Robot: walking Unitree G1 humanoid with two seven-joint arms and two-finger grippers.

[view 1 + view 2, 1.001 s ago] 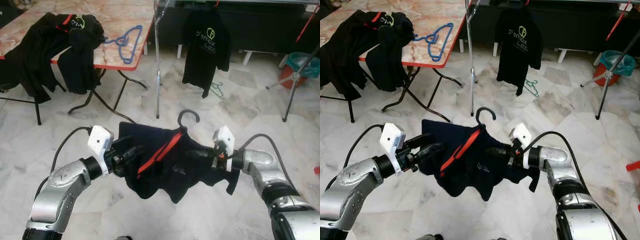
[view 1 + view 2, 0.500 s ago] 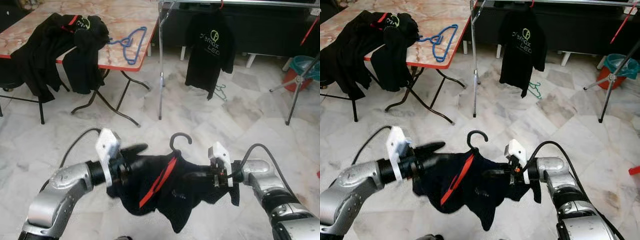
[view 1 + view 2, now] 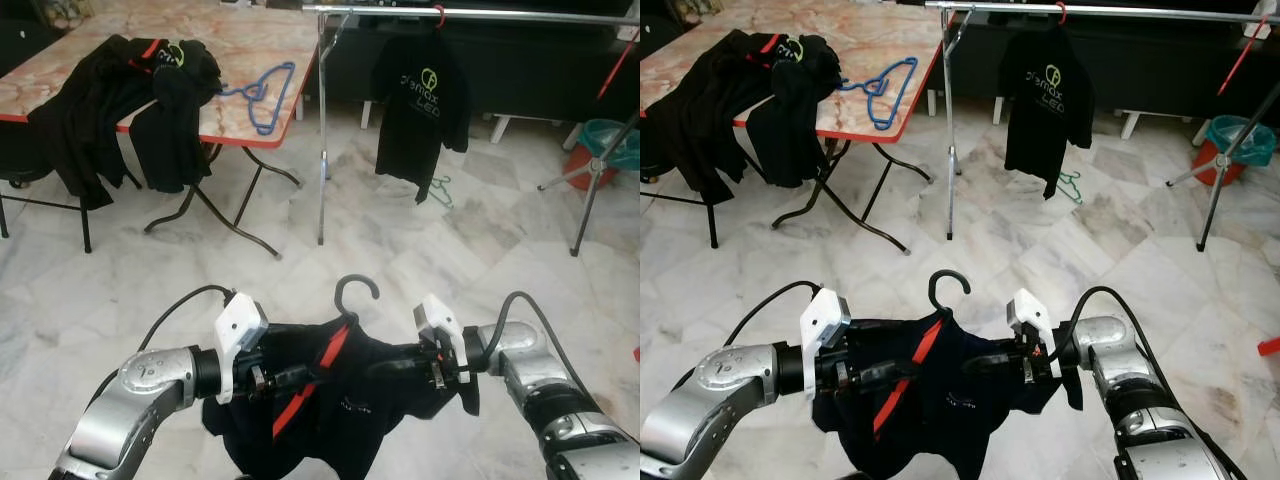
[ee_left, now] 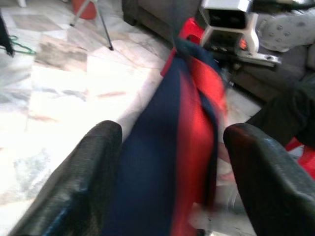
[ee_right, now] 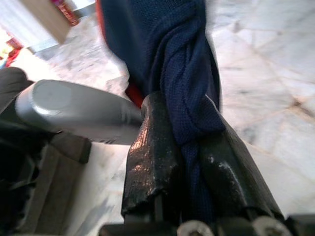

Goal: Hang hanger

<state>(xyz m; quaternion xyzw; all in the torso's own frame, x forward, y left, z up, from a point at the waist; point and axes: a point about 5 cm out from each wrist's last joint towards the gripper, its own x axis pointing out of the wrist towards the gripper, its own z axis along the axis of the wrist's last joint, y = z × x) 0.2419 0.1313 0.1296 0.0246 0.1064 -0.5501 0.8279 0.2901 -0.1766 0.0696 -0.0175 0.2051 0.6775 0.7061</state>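
Note:
A dark navy shirt (image 3: 345, 400) with a red stripe (image 3: 325, 355) hangs on a black hanger whose hook (image 3: 357, 290) stands up between my arms. My right gripper (image 3: 388, 366) is shut on the shirt's bunched shoulder; the right wrist view shows navy cloth (image 5: 184, 83) pinched between its fingers (image 5: 147, 167). My left gripper (image 3: 290, 378) is at the shirt's other shoulder and open. In the left wrist view its fingers (image 4: 91, 172) stand wide apart with the navy and red cloth (image 4: 182, 142) between them. The clothes rail (image 3: 470, 12) runs across the top, ahead of me.
A black t-shirt (image 3: 420, 100) hangs on the rail by a red hook. At the left a folding table (image 3: 250, 120) carries black clothes (image 3: 120, 90) and blue hangers (image 3: 262, 85). A green hanger (image 3: 437, 185) lies on the marble floor; a teal bucket (image 3: 612, 135) and tripod legs stand right.
The view has tilted up, so more of the rail shows. My left gripper has opened and moved in around the shirt's shoulder. The right gripper keeps its hold.

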